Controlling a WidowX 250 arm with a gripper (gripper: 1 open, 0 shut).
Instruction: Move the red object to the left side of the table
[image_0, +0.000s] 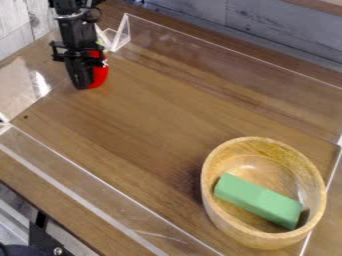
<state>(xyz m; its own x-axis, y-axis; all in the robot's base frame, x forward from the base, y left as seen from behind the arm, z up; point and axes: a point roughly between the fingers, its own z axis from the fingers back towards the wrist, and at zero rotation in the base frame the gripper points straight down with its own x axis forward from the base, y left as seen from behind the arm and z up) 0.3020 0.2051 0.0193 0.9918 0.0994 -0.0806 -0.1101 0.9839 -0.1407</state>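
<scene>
The red object is a small bright-red toy fruit at the far left of the brown wood-grain table. My gripper points straight down over it, its black fingers shut on the fruit from both sides. The fruit sits at or just above the tabletop; contact with the wood is not discernible. No green tip shows.
A round light wooden bowl stands at the front right with a green rectangular block lying in it. Low clear plastic walls edge the table, and one wall runs close behind and left of the gripper.
</scene>
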